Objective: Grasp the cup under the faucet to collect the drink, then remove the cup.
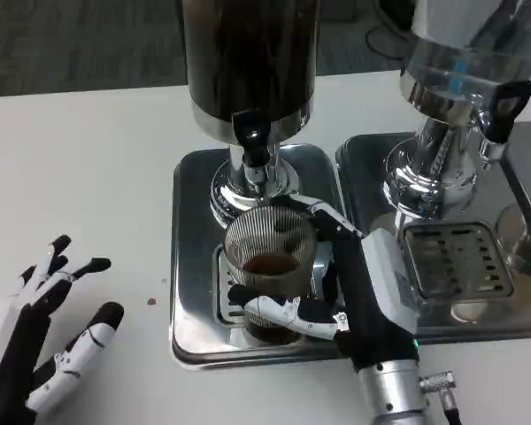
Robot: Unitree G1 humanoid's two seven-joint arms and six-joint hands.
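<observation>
White table (88, 177) before dark grey carpet floor (71, 44).

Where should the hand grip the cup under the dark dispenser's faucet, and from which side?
Grip the cup around its ribbed side wall, at or below mid-height, coming from the robot's right, as the right hand does now. It stands upright with drink in the bottom and the faucet sits right over its open mouth, so a top approach is blocked. The left hand hovers above the table.
</observation>
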